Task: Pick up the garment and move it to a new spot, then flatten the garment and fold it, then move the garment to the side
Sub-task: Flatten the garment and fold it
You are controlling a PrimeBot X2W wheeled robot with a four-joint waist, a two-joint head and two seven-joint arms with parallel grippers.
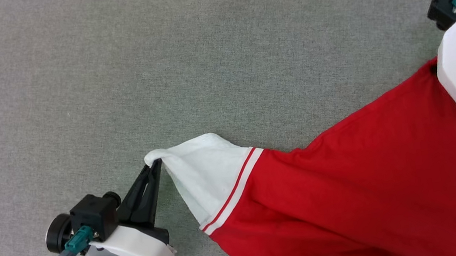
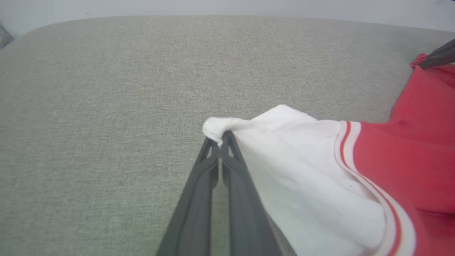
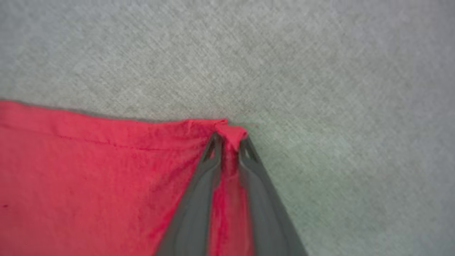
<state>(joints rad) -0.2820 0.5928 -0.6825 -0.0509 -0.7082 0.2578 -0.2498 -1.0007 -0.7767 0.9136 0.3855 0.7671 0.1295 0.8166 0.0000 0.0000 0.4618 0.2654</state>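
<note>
The jersey T-shirt (image 1: pixel 349 182) is cut off by the head view's bottom and right edges. The right end effector (image 3: pixel 230 141), pinching its corner, looks blurred.

Garment (image 1: pixel 369 162) on surface (image 1: pixel 157 58), right of left hand (image 1: pixel 156 164)

Grey fabric surface (image 1: pixel 115 72) (rounded at the corners) bears the red garment (image 1: pixel 370 171).

head: overhead, facing down | wrists: low, close, facing forward | shared: garment (image 1: pixel 362 180), grey surface (image 1: pixel 158 66)
</note>
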